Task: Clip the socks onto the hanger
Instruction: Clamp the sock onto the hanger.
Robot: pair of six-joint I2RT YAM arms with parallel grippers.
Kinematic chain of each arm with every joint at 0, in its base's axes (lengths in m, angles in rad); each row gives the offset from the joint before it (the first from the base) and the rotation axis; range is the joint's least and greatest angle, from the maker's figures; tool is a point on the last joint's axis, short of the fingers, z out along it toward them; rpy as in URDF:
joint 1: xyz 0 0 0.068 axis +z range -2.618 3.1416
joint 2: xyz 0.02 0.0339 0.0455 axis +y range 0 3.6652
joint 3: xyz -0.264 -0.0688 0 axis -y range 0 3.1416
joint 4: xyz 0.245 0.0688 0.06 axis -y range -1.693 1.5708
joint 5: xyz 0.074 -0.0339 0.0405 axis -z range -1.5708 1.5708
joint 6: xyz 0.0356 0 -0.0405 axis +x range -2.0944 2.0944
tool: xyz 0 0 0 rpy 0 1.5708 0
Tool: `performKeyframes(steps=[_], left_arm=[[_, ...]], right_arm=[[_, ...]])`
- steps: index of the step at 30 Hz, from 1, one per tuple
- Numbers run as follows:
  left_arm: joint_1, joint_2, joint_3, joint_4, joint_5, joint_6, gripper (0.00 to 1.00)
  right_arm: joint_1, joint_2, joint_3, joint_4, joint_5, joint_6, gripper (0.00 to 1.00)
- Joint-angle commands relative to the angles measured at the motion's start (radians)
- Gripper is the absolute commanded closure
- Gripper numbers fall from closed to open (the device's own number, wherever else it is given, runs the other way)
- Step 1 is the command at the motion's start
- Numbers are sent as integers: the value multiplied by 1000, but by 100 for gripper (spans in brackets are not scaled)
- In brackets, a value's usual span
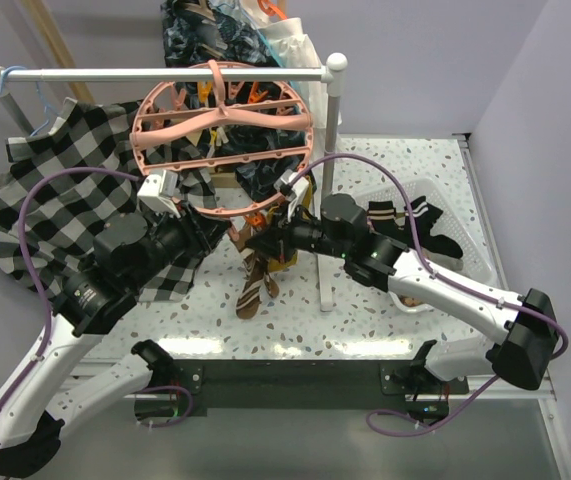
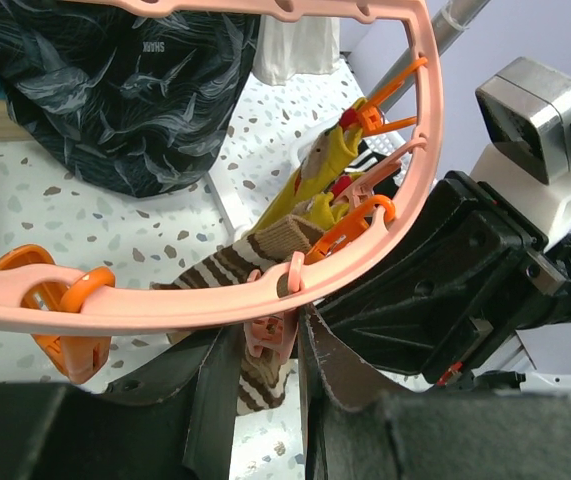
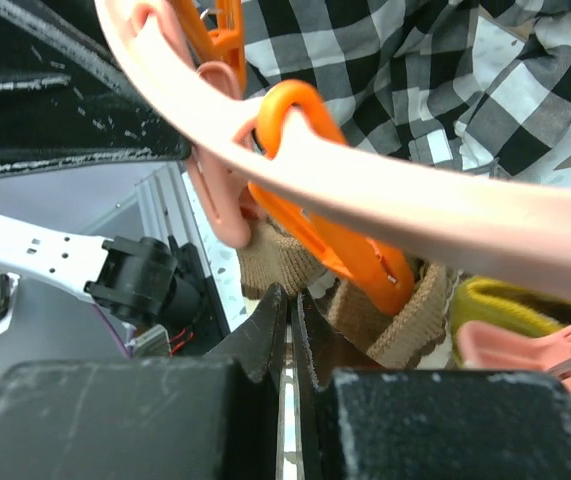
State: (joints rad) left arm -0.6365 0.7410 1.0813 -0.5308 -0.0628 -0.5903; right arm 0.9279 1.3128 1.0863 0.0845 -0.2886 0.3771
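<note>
- Left gripper (image 2: 268,365): jaws closed around a pink clip (image 2: 270,335) on the near rim of the hanger (image 2: 165,312). The brown striped sock (image 2: 227,265) sits at that clip.
- Right gripper (image 3: 287,325): fingers pressed together just below an orange clip (image 3: 337,245). Whether cloth is pinched between them cannot be told.
- Hanger, position: hooked on the white rail (image 1: 165,74), between the two arms.
- Done, by judgement: mustard sock (image 2: 317,175) clipped; the striped one hangs from the ring with its clip in hand.
- Left to do: dark socks (image 1: 430,225) lying in the white tray (image 1: 475,265), unclipped.
- Writing: the word SHARK on the dark patterned bag. No other labels seen.
</note>
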Motion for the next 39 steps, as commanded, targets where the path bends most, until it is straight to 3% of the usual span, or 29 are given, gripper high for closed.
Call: performKeyframes(steps=[1, 20, 24, 25, 26, 29, 34, 39], left_arm=[[-2, 1, 0, 95, 27, 20, 100], [-2, 0, -21, 120, 44, 9, 100], [-2, -8, -21, 120, 44, 7, 82], [0, -11, -20, 120, 44, 7, 74], [-2, -12, -18, 118, 44, 6, 59], [-2, -22, -12, 107, 35, 4, 36], [0, -35, 9, 63, 23, -5, 25], [-2, -61, 49, -9, 31, -13, 22]], right_arm=[[-18, -24, -2, 86, -43, 31, 100], [-21, 5, 15, 150, -95, 63, 100], [-21, 3, 12, 147, -84, 62, 100], [-21, 2, 12, 144, -74, 59, 100], [-21, -3, 12, 141, -69, 57, 100], [-21, -14, 12, 124, -40, 42, 97], [-21, -40, 15, 78, 25, 8, 87], [-21, -69, 18, 17, 138, -27, 66]])
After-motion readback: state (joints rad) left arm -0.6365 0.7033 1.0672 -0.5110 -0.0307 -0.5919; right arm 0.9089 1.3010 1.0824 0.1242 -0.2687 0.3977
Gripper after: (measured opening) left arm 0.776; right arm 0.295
